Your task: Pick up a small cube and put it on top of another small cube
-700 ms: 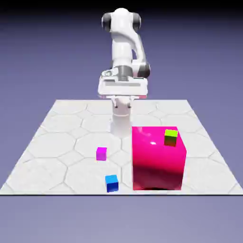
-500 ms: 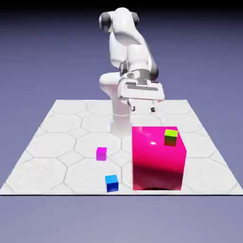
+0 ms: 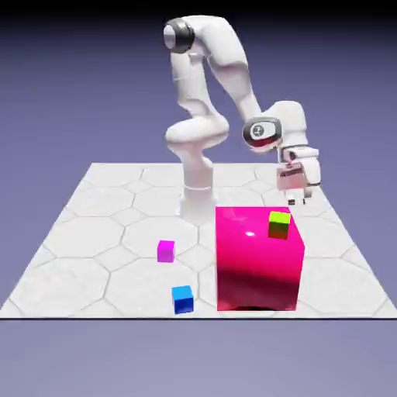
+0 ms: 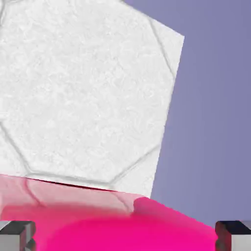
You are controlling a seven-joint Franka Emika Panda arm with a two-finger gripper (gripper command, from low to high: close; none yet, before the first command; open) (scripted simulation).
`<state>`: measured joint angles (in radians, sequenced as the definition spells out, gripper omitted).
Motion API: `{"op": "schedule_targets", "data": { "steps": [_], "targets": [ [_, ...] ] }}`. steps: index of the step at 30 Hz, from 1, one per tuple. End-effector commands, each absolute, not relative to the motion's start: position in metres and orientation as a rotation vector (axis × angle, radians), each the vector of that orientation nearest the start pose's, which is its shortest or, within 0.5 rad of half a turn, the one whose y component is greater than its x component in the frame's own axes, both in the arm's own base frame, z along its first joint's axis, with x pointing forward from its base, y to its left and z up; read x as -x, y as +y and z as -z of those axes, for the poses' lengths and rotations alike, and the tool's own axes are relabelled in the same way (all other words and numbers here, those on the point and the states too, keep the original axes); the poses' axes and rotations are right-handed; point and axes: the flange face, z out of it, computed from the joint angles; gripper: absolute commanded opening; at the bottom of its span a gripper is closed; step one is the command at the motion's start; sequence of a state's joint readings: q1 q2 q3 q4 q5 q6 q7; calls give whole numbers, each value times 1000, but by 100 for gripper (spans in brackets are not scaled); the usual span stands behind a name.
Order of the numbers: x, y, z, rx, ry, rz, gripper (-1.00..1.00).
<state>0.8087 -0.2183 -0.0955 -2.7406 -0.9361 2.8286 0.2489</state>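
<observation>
the white arm reaches out over the far right part of the hexagon-tiled table, its hand hanging just behind the far right corner of the huge glossy pink cube, fingers pointing down. in the hand view the two grey fingers sit at the bottom corners of the frame, spread wide apart with nothing pinched between them. only a shiny side of the pink cube fills the space below, with pale table tiles and the blue-violet backdrop beyond.

the small yellow cube shows in neither view, so where it lies and how it looks cannot be told from here.

a green small cube, with a bright lime top and a darker olive front face, rests on the pink cube's top near its far right corner, just in front of the fingers in the exterior view. whether they are touching it cannot be made out.

a small magenta cube stands on the table to the exterior view's left of the pink cube. a small blue cube stands nearer the table's near edge, close to the pink cube's lower left corner. the two are apart from each other and well clear of the arm.
</observation>
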Motion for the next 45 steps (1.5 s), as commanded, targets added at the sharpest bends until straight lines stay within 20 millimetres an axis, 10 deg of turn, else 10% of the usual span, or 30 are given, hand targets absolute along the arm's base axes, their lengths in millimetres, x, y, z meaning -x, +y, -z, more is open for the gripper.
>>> {"op": "schedule_targets", "data": {
  "steps": [1, 5, 10, 23, 24, 37, 40, 45],
  "targets": [
    [-267, 298, -297, 2516, -2145, 692, 0],
    [-228, 307, -256, 2142, -2658, 563, 0],
    [-189, 270, -191, 1570, -3122, 245, 0],
    [-207, 258, -119, 1564, -3117, 206, 0],
    [-207, 258, -119, 1564, -3117, 206, -100],
    [-189, 261, -186, 1564, -3117, 206, -100],
    [-184, 308, -218, 1531, -3187, 325, -100],
    [-259, 334, -274, 1957, -3072, 321, -100]
  ]
}}
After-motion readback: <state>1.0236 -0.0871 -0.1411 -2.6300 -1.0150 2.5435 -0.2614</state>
